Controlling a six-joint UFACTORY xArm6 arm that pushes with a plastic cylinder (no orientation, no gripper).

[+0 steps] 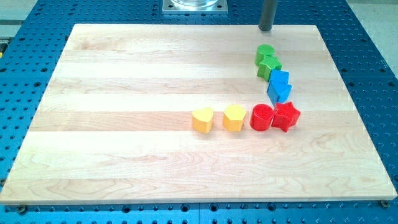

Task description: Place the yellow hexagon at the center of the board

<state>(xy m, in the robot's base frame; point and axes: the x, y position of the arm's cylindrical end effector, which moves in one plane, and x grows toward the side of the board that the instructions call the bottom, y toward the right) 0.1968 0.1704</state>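
Observation:
The yellow hexagon point(234, 117) lies on the wooden board point(124, 93), a little right of the board's middle. A yellow heart-shaped block point(203, 119) lies just to its left. My tip point(266, 28) is at the view's top, at the board's top edge, above the green blocks and well away from the yellow hexagon. It touches no block.
A red round block point(262, 117) touches a red star point(286, 116) right of the hexagon. Two blue blocks point(279, 85) stand above them, and two green blocks point(267, 60) above those. A blue perforated table point(367, 37) surrounds the board. A metal mount point(194, 6) is at the top.

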